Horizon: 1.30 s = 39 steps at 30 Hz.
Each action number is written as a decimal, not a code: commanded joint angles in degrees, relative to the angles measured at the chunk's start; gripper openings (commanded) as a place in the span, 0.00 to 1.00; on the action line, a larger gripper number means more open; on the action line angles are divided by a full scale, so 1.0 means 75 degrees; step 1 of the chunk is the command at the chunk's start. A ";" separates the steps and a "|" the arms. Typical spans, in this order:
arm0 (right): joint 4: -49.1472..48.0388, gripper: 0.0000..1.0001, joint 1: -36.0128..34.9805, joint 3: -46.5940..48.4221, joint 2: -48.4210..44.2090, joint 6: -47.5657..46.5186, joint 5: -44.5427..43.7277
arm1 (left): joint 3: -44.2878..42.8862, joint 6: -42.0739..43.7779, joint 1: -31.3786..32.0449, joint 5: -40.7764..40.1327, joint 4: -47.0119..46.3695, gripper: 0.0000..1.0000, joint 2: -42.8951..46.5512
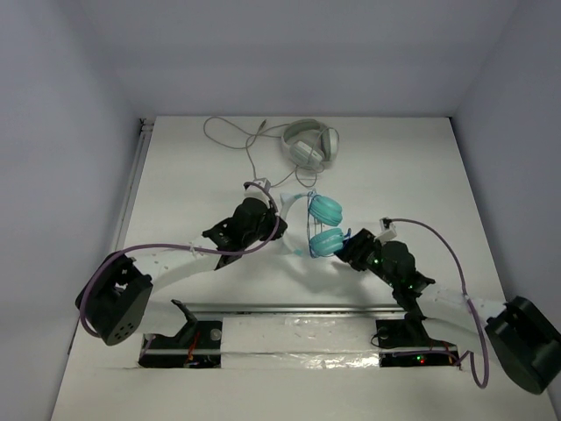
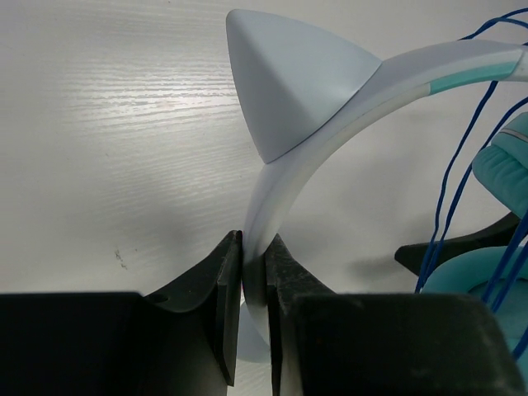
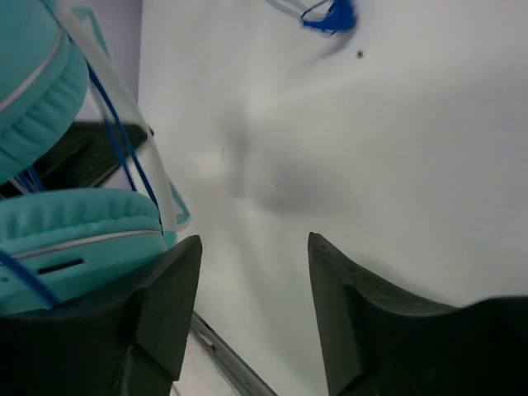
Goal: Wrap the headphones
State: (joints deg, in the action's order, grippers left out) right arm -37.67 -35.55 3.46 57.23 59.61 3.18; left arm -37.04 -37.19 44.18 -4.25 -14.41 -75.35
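The white table point(image 1: 193, 167) carries everything, and both arms reach from its near edge toward the middle. The teal headphones point(image 1: 325, 210) are there between the two grippers, their round ear cups point(image 1: 327, 241) close together and facing the right arm. The left gripper point(image 2: 253, 280) is clamped on the pale headband point(image 2: 330, 140), its fingers pressed against both sides of the band just below a pointed cat-ear piece point(image 2: 289, 74). The right gripper point(image 3: 256, 247) has its jaws spread with only bare table between them, and its left finger sits just beside one cup. A pair of grey-white headphones point(image 1: 309, 142) lies farther back, its grey cable point(image 1: 232, 132) trailing left. The thin blue cable point(image 2: 450, 206) runs in several strands across the teal cups
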 commanded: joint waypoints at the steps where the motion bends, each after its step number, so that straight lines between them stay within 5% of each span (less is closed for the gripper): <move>1: 0.1342 0.64 0.0041 -0.0004 -0.0903 0.0511 -0.1490 | -0.0054 -0.0232 0.0027 -0.0288 -0.0738 0.00 0.0133; 4: 0.1916 0.75 0.0041 0.0042 -0.1336 0.0816 -0.1947 | -0.0019 -0.0349 0.0027 -0.0428 -0.0750 0.00 0.0039; 9: 0.2338 0.78 0.0041 0.0030 -0.1724 0.1133 -0.2590 | -0.0217 -0.0502 0.0027 -0.1002 -0.0448 0.00 -0.0218; 20: 0.2726 0.69 0.0041 0.0347 -0.1491 0.1228 -0.2967 | -0.1844 -0.0491 -0.0442 -0.1543 -0.0293 0.00 -0.1844; 30: 0.3382 0.70 0.0041 0.0663 -0.2087 0.0853 -0.3049 | -0.3558 0.0341 -0.0641 -0.1625 0.1582 0.00 -0.3664; 35: 0.4774 0.70 0.0041 0.1318 -0.3082 0.0408 -0.3201 | -0.3407 0.0447 -0.0641 -0.1684 0.1910 0.21 -0.3419; 38: 0.5700 0.70 0.0041 0.1833 -0.3844 -0.0025 -0.3447 | -0.3044 0.0493 -0.0641 -0.1613 0.1910 0.40 -0.2777; 39: 0.5911 0.70 0.0041 0.2113 -0.4171 -0.0143 -0.3540 | -0.2938 0.0517 -0.0641 -0.1648 0.1910 0.53 -0.2541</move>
State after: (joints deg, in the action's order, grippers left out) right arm -0.21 -35.55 14.04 30.00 62.89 -19.49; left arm -60.75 -34.50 39.27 -15.59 -0.97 -102.91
